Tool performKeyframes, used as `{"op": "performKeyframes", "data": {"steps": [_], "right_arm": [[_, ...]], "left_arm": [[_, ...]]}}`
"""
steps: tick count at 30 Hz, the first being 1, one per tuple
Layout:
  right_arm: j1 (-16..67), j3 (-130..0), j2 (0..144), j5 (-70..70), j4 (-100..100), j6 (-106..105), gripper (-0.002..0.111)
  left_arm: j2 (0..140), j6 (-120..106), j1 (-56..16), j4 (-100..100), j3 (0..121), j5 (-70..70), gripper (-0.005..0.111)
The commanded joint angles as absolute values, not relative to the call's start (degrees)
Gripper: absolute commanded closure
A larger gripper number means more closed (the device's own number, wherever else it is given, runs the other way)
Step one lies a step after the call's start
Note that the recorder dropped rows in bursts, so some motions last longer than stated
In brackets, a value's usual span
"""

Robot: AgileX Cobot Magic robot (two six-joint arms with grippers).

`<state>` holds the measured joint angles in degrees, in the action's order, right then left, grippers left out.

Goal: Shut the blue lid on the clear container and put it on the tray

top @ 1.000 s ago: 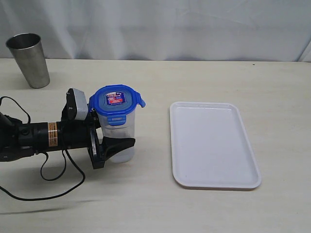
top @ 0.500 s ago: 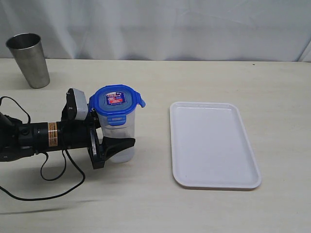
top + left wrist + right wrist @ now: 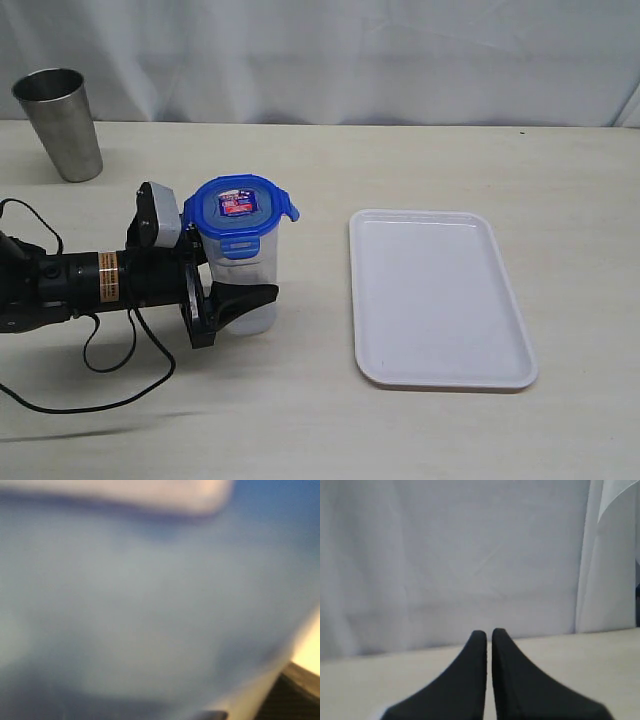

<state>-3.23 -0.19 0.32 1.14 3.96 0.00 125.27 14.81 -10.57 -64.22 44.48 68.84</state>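
Lower left of the exterior view, my left gripper (image 3: 245, 291) lies along the desk (image 3: 330, 425), jaws clasped on the lower half of the clear container (image 3: 248, 262), which stands upright; the far finger is hidden. The left wrist view is only a blue blur. The blue lid (image 3: 240, 206) sits on top. The tray (image 3: 440, 300) lies apart, right of centre. Upper left stands a steel cup (image 3: 60, 122). My right gripper (image 3: 489, 632) is all but closed, empty.

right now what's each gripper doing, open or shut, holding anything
Left gripper: closed around the clear container.
Right gripper: closed, holding nothing.
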Motion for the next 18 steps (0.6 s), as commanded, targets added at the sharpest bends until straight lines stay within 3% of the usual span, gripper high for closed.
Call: {"op": "performKeyframes", "data": {"steps": [1,7,12,18], "right_arm": [[-3.16,0.00,0.00,12.46,18.95,6.95,0.104],[-3.16,0.00,0.00,20.59,12.73,9.56,0.104],[-3.16,-5.90,0.73,14.84,12.32,11.11,0.104],[-3.16,-16.83,11.53,5.79,10.37,12.30,0.100]], "left_arm": [[124.71,14.81,-10.73,-64.31,44.78,69.96,0.107],[124.71,14.81,-10.73,-64.31,44.78,69.96,0.107],[124.71,14.81,-10.73,-64.31,44.78,69.96,0.107],[124.71,14.81,-10.73,-64.31,44.78,69.96,0.107]]}}
